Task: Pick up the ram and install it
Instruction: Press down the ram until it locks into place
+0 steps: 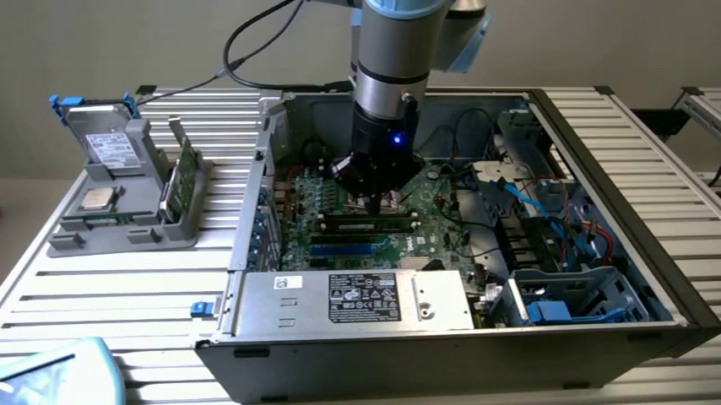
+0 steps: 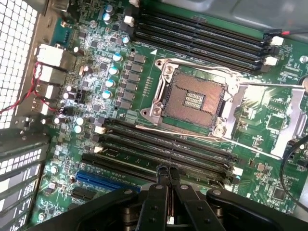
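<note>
You see gripper (image 2: 167, 174), jaws together, low over motherboard (image 2: 144, 96) memory slots (image 2: 163, 149); ram (image 1: 181, 181) upright in holder (image 1: 124, 228).

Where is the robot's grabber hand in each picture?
Exterior view: the gripper is in the middle of the picture. It is down inside the open computer case, just above the black memory slots.
Wrist view: the gripper has its dark fingertips over the black memory slots.
Shared landmark: the blue slot beside those black slots.
</note>
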`<state>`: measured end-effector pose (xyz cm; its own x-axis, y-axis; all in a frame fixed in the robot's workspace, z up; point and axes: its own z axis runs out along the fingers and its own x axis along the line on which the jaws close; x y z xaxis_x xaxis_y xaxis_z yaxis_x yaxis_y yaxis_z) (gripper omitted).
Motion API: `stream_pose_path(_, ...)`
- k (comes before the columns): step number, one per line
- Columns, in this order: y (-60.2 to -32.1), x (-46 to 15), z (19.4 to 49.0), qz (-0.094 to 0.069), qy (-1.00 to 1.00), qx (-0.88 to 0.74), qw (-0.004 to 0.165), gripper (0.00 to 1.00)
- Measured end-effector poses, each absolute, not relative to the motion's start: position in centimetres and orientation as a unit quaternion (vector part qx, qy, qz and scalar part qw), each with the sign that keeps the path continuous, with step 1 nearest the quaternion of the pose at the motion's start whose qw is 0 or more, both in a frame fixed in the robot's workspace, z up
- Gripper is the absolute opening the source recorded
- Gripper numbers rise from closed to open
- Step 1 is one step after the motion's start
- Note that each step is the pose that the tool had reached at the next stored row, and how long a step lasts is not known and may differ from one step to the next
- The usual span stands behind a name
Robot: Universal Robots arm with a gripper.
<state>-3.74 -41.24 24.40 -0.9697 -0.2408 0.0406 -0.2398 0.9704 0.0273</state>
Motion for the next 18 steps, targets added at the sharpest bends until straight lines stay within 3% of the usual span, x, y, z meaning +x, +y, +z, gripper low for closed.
stream_pose_path(18, -41.65, -3.89, 24.40, -0.012, -0.998, 0.058, 0.021, 0.11)
